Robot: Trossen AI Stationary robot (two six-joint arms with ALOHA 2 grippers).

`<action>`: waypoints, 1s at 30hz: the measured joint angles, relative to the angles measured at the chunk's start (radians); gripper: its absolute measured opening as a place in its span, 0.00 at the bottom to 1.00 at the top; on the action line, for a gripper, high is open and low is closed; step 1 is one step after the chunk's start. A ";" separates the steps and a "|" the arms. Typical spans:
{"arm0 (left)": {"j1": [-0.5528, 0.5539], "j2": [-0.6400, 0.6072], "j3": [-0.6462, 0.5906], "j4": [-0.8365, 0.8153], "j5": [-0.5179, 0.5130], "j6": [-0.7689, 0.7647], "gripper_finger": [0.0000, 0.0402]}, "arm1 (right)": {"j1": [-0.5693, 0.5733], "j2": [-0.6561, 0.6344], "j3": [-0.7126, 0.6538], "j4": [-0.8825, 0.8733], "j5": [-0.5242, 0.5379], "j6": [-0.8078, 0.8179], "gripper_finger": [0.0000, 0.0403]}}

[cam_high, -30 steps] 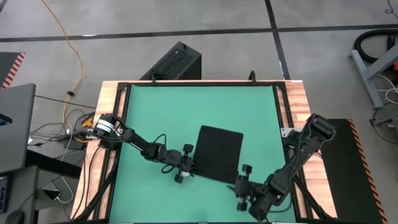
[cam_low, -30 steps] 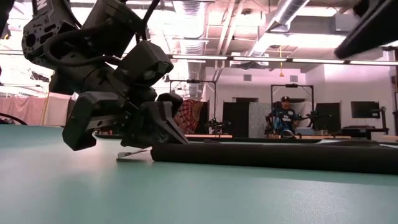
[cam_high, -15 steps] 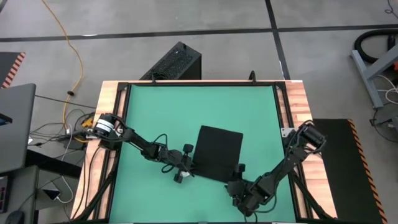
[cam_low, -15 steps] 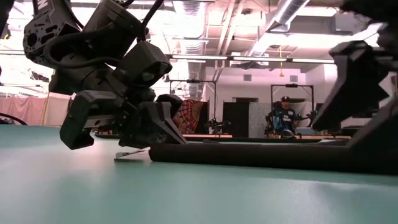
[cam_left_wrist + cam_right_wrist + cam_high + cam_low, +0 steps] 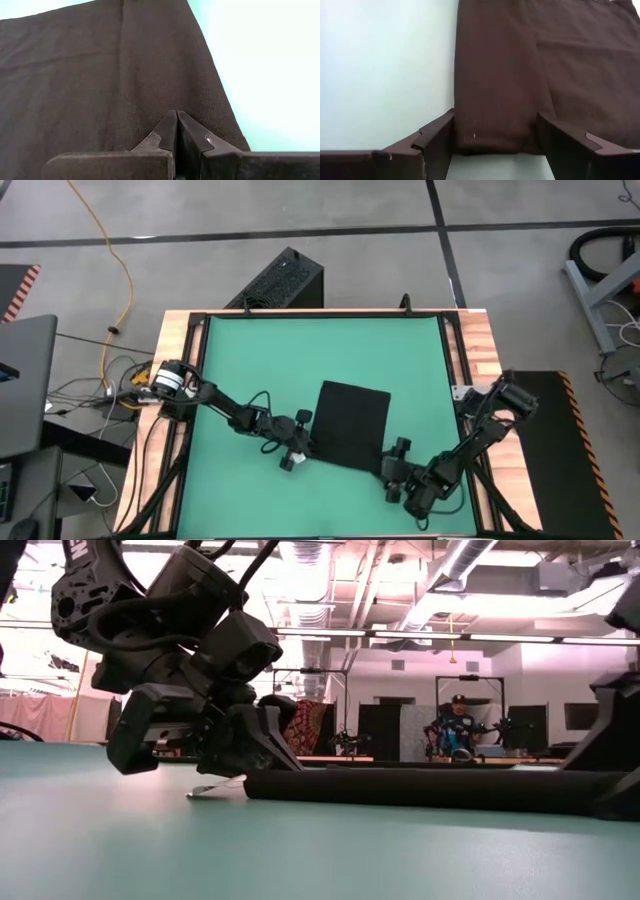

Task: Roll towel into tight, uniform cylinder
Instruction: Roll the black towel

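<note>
On the green mat [image 5: 300, 360], the towel [image 5: 350, 425] is partly rolled.

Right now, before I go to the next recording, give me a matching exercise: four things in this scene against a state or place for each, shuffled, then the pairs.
Things:
1. left gripper
2. right gripper
3. towel
4. black ribbed box

States or places:
A. partly rolled on the green mat
B. on the floor beyond the table's far edge
C. open, fingers either side of a towel corner
D. shut, at the towel's edge

Pairs: 1-D, 2-C, 3-A, 4-B
</note>
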 joint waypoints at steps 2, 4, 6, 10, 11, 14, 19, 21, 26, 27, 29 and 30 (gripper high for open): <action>0.007 0.000 0.000 0.001 0.021 0.002 0.00 | 0.000 -0.001 -0.040 0.060 0.002 0.003 0.72; 0.013 0.000 0.000 0.001 0.032 0.001 0.00 | -0.007 -0.001 -0.066 0.105 0.003 0.005 0.71; 0.017 0.001 0.000 0.001 0.047 -0.005 0.00 | -0.014 -0.001 -0.067 0.110 -0.005 0.003 0.69; 0.017 0.001 -0.001 0.004 0.054 0.000 0.00 | -0.035 -0.001 -0.068 0.117 -0.027 -0.007 0.62; 0.018 0.001 -0.001 0.005 0.055 0.000 0.00 | -0.040 -0.001 -0.068 0.119 -0.029 -0.010 0.59; 0.018 0.001 -0.001 0.005 0.057 -0.001 0.00 | -0.060 0.000 -0.069 0.127 -0.031 -0.019 0.46; 0.017 -0.003 -0.002 0.004 0.072 -0.026 0.00 | -0.075 0.001 -0.071 0.121 -0.022 0.012 0.20; 0.012 -0.022 -0.005 -0.008 0.072 -0.035 0.00 | -0.074 0.002 -0.066 0.112 -0.019 0.017 0.10; -0.019 -0.127 -0.007 -0.023 0.051 0.025 0.00 | -0.074 0.003 -0.048 0.107 -0.026 0.014 0.05; -0.025 -0.146 -0.006 -0.021 0.038 0.055 0.00 | -0.074 0.003 -0.045 0.106 -0.026 0.014 0.06; -0.031 -0.167 -0.005 0.003 0.030 0.109 0.00 | -0.074 0.003 -0.042 0.105 -0.027 0.012 0.05; -0.029 -0.167 -0.004 0.019 0.028 0.131 0.00 | -0.074 0.003 -0.042 0.105 -0.028 0.009 0.04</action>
